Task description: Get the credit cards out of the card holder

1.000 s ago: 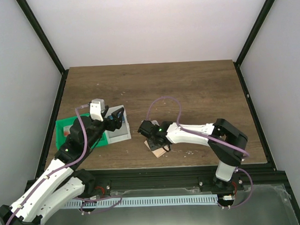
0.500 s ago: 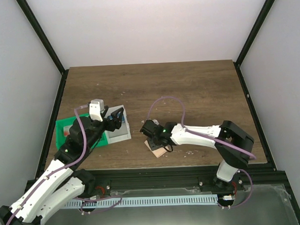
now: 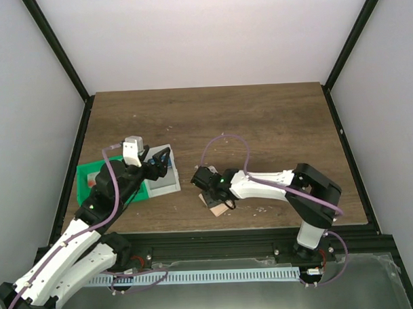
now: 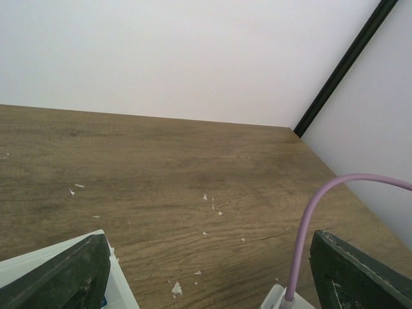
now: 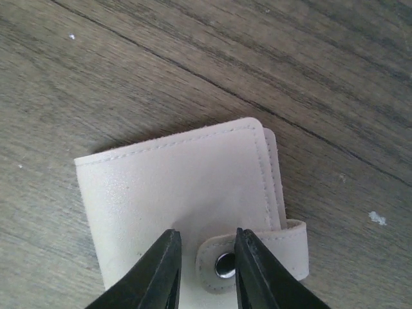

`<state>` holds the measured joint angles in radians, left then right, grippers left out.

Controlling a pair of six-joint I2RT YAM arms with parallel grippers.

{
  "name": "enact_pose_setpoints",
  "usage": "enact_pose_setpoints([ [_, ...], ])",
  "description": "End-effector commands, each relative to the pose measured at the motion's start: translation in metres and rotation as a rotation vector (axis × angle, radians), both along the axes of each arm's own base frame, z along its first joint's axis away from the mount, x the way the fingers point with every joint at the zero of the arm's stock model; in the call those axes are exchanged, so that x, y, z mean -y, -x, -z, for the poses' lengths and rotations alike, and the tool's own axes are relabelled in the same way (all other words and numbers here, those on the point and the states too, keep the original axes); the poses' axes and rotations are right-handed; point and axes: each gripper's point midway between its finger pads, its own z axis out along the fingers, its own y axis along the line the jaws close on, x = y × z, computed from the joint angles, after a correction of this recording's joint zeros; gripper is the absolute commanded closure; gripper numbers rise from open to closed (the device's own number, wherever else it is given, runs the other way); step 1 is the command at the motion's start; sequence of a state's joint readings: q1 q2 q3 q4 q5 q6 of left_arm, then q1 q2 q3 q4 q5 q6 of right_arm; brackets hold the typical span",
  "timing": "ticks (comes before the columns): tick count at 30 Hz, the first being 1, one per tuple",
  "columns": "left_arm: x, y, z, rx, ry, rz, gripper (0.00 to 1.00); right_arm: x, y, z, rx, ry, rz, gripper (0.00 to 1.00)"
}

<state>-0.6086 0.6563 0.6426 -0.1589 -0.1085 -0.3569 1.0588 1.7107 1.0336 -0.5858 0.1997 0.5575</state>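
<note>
The card holder [image 5: 174,193] is a pale beige wallet lying closed on the wood, its snap strap [image 5: 270,248] fastened across the face. It shows near the table's front edge in the top view [image 3: 218,207]. My right gripper [image 5: 206,235] points down at its face, with the jaws a narrow gap apart and the strap's end between them; it also shows in the top view [image 3: 206,190]. My left gripper [image 4: 207,238] is wide open and empty, and in the top view [image 3: 164,159] it is over the translucent box. No credit cards show.
A green compartment tray [image 3: 88,177] lies at the left edge, with a translucent white box [image 3: 165,186] beside it. The box's corner [image 4: 38,257] shows under my left finger. A purple cable [image 4: 309,219] crosses the left wrist view. White flecks dot the wood.
The right arm swayed slightly right and back, its gripper staying over the card holder. The left arm has not moved.
</note>
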Motion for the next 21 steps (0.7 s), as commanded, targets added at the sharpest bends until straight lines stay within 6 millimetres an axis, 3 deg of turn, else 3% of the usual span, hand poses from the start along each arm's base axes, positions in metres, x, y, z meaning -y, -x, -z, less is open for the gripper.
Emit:
enact_pose_setpoints([
  [1, 0.000, -0.001, -0.003, 0.016, 0.004, -0.003, 0.14, 0.016, 0.000, 0.011, 0.014, 0.106, 0.015, 0.75],
  [6, 0.001, -0.002, -0.002, 0.012, 0.005, -0.002, 0.14, 0.008, -0.001, -0.006, 0.032, 0.047, 0.004, 0.73],
  [16, -0.001, -0.001, 0.001, 0.008, 0.006, -0.008, 0.14, 0.025, 0.014, 0.022, -0.017, 0.125, 0.002, 0.74],
  [18, -0.001, -0.001, 0.001, 0.008, 0.008, -0.008, 0.14, 0.029, 0.013, 0.022, -0.006, 0.135, 0.013, 0.78],
  [21, 0.001, -0.004, 0.001, 0.007, 0.010, -0.008, 0.14, 0.031, 0.012, 0.023, 0.004, 0.136, 0.021, 0.91],
])
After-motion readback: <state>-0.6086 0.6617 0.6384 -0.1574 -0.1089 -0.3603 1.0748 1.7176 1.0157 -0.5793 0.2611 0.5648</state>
